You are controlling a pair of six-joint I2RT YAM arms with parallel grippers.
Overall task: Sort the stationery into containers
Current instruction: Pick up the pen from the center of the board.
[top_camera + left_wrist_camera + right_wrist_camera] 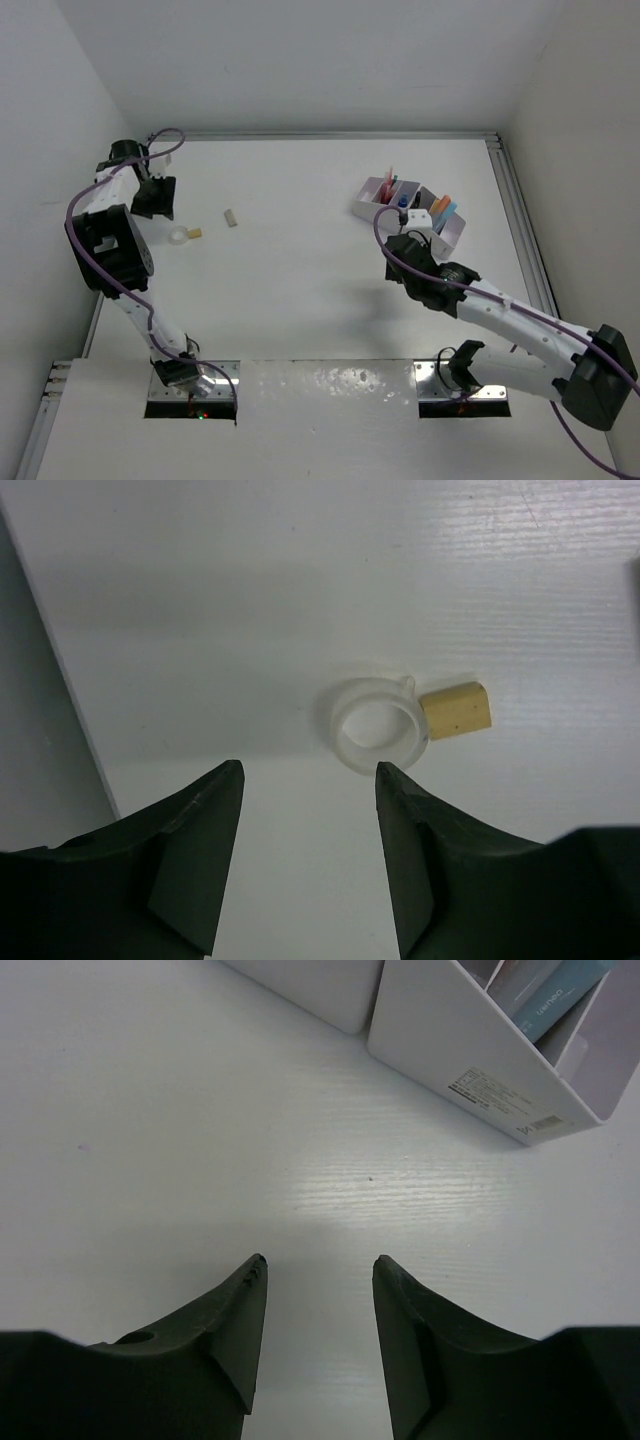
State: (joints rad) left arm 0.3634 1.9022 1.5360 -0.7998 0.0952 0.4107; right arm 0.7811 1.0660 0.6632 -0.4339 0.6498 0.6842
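Left wrist: ring (375,689) touches eraser (455,711) before half-open empty L gripper (310,770) (R gripper (318,1260) same, nr organizer (470,1050)).

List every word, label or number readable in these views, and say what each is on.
"deli", faint and uncertain: on the blue item standing in the white organizer, right wrist view.
Sticker on the organizer's outer wall: fine print and a likely barcode, too small to read.
Top and left wrist views: no text visible.
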